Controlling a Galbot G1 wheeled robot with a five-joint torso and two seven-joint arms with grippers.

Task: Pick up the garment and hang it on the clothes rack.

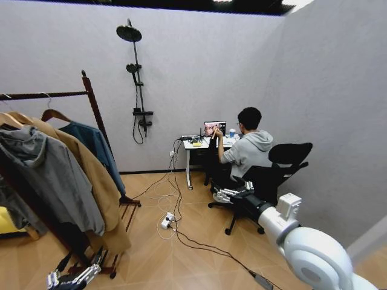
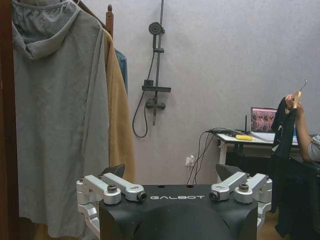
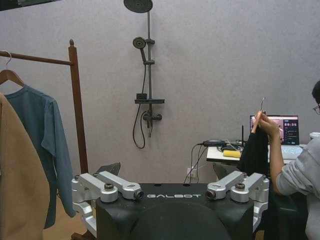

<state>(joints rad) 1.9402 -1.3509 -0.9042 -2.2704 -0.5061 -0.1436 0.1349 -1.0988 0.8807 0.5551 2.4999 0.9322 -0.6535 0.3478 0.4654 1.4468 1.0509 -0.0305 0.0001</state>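
The garment (image 1: 97,145), a blue-teal long-sleeved top (image 3: 37,135), hangs on a wooden hanger at the far end of the clothes rack (image 1: 94,109), beside its post (image 3: 77,110). A tan coat (image 1: 91,175) and a grey hooded sweatshirt (image 1: 48,175) hang nearer me on the same rail. My left gripper (image 1: 75,278) is low beside the rack's base, open and holding nothing (image 2: 172,172). My right gripper (image 1: 233,193) reaches forward at mid-height, open and holding nothing (image 3: 167,170). A seated person (image 1: 248,151) holds up a dark piece of clothing (image 3: 255,150) on a hanger.
A desk (image 1: 196,145) with a laptop stands against the back wall. A shower fixture (image 1: 136,78) is mounted on that wall. Cables and a power strip (image 1: 166,220) lie across the wooden floor. The person's office chair (image 1: 278,172) stands on the right.
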